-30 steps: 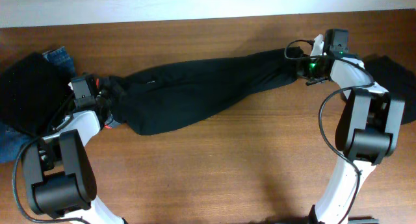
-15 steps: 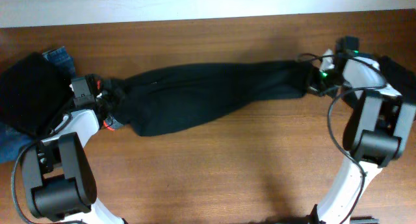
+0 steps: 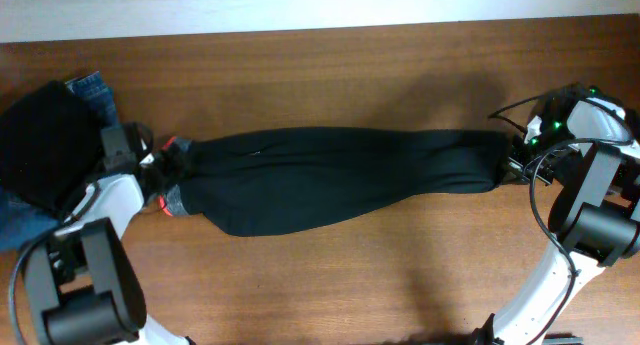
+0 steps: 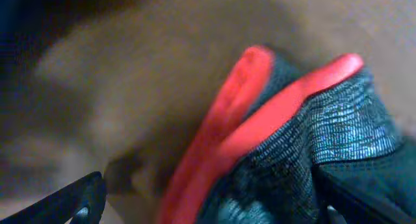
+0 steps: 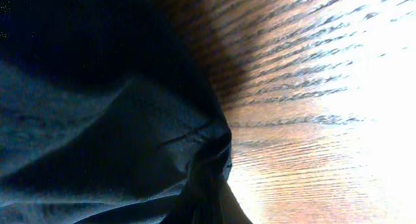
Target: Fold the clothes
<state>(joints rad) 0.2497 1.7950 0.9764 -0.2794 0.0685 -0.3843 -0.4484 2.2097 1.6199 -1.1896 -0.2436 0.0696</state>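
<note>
Overhead: one trousers [image 3: 330, 175] stretched flat across mid table [image 3: 330, 275]. Left gripper [image 3: 160, 171] is open at the waist end, right gripper [image 3: 512, 163] clamped on the leg ends. One jeans [image 3: 92, 89] and one black cloth [image 3: 45, 145] lie upper left.
Left wrist: grey waistband [image 4: 338, 133] and red trim [image 4: 227, 120] are bunched between the fingers [image 4: 75, 201].
Right wrist: black trousers fill the left of the frame, wood on the right. Jaws are hidden.

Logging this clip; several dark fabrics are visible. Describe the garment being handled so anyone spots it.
On the wooden table, black trousers stretch left to right across the middle. Unlike the black bundle and blue denim at left, they have a grey, red-trimmed waistband.
</note>
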